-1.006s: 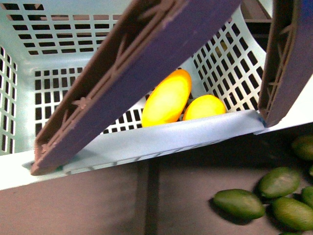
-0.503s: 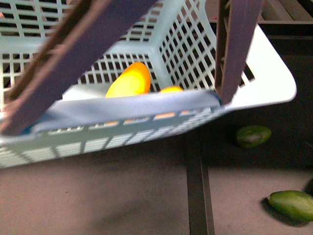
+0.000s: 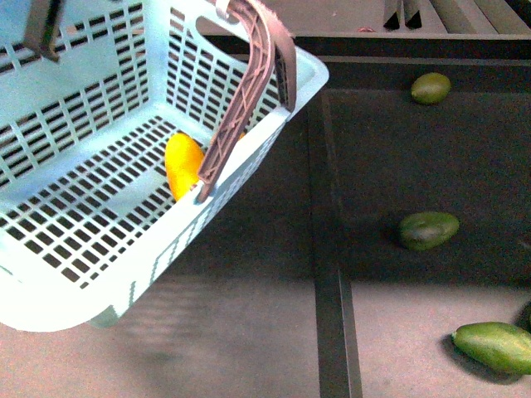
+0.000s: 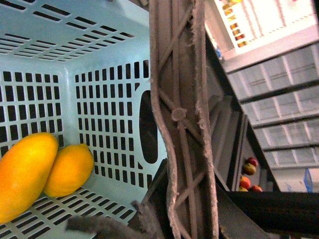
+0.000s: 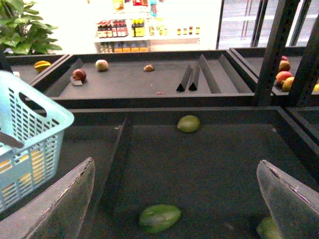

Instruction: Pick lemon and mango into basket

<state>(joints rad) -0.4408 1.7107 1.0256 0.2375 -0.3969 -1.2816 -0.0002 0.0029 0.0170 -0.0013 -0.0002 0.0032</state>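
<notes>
Basket [image 3: 91, 207] swung left, lemon [image 4: 70, 170] wrist-view only, apparently

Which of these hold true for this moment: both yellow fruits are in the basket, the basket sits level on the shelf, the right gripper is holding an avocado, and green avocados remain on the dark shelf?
1. The mango and the lemon lie side by side inside the basket. True.
2. The basket sits level on the shelf. False: it hangs tilted, one corner low.
3. The right gripper holds an avocado. False: its jaws are apart and nothing is between them.
4. Green avocados lie on the dark shelf outside the basket. True.
</notes>
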